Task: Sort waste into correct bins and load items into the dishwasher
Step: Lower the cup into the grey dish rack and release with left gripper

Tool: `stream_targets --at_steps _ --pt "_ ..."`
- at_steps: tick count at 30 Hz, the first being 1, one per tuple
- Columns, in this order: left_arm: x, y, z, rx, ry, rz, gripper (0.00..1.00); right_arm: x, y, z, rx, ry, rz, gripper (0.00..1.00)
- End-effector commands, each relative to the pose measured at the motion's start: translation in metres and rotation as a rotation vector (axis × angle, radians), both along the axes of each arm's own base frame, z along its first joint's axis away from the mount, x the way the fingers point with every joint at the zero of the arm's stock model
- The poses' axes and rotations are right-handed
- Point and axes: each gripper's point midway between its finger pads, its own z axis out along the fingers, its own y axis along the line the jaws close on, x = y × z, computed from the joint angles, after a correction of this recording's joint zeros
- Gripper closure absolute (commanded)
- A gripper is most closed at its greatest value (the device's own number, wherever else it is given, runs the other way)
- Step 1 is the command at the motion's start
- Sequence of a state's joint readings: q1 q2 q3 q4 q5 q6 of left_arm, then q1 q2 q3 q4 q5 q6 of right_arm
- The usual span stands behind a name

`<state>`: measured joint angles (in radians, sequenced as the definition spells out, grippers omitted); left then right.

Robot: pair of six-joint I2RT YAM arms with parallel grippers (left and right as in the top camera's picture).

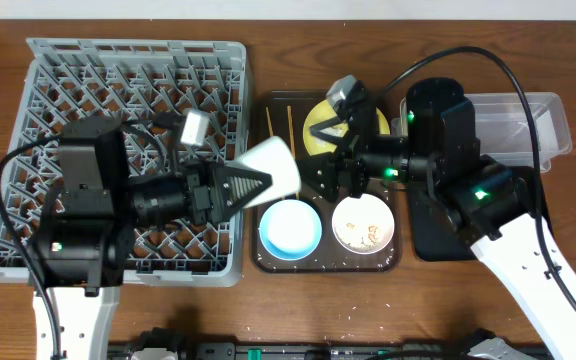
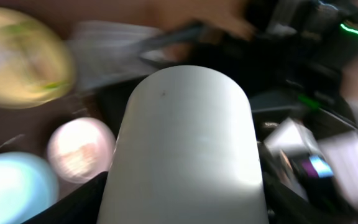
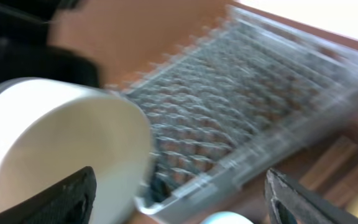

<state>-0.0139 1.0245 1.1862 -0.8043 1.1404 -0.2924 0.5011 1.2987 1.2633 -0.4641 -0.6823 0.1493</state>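
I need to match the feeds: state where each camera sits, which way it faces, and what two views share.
Overhead: fixed above the table, looking down on the grey rack, brown tray and both arms.
Left wrist: behind the left hand, facing the tray; its fingers grip the white cup.
Right wrist: behind the open right hand, facing the rack; finger edges show.
Shared: both wrist views show the cup.

The rack [image 1: 138, 70] is matt grey plastic, the bench [image 1: 268, 50] brown grained wood. The cup [image 2: 185, 149] looks smooth, matt white, perhaps plastic. The tub [image 1: 548, 120] is clear plastic, the blue bowl [image 1: 289, 227] glossy.
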Motion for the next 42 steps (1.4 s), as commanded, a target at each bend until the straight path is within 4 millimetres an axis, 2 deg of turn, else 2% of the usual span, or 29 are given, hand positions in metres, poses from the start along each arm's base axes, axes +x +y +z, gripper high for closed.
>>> stream_targets --at_steps 1,3,5,8,11,13,21,34,36,41,42 --pt "0.028 0.056 -0.038 0.234 0.094 0.336 0.44 0.024 -0.03 0.0 -0.102 -0.062 -0.218 0.13" --pt "0.029 0.094 -0.062 0.352 0.198 0.51 0.44 0.02 -0.034 -0.007 -0.131 -0.035 -0.229 0.12" --pt "0.024 0.129 -0.078 0.437 0.287 0.658 0.44 0.016 -0.037 -0.017 -0.162 0.003 -0.231 0.12" --pt "0.012 0.177 -0.094 0.542 0.392 0.862 0.44 0.01 -0.041 -0.034 -0.209 0.064 -0.224 0.12" --pt "-0.009 0.235 -0.106 0.685 0.508 1.119 0.44 0.006 -0.043 -0.046 -0.242 0.111 -0.219 0.12" --pt "-0.021 0.259 -0.111 0.73 0.58 1.237 0.44 0.005 -0.043 -0.054 -0.26 0.136 -0.217 0.12" --pt "-0.033 0.296 -0.142 0.814 0.789 1.337 0.44 0.005 -0.043 -0.067 -0.288 0.178 -0.213 0.13" --pt "-0.015 0.319 -0.209 0.847 1.054 1.253 0.43 0.002 -0.045 -0.07 -0.3 0.195 -0.211 0.12" --pt "-0.016 0.32 -0.217 0.835 1.093 1.241 0.37 0.001 -0.046 -0.072 -0.306 0.203 -0.21 0.12" --pt "-0.011 0.312 -0.222 0.727 1.109 1.191 0.03 -0.002 -0.047 -0.074 -0.313 0.214 -0.209 0.13" --pt "-0.01 0.311 -0.22 0.712 1.1 1.186 0.01 -0.002 -0.046 -0.074 -0.313 0.214 -0.208 0.13"
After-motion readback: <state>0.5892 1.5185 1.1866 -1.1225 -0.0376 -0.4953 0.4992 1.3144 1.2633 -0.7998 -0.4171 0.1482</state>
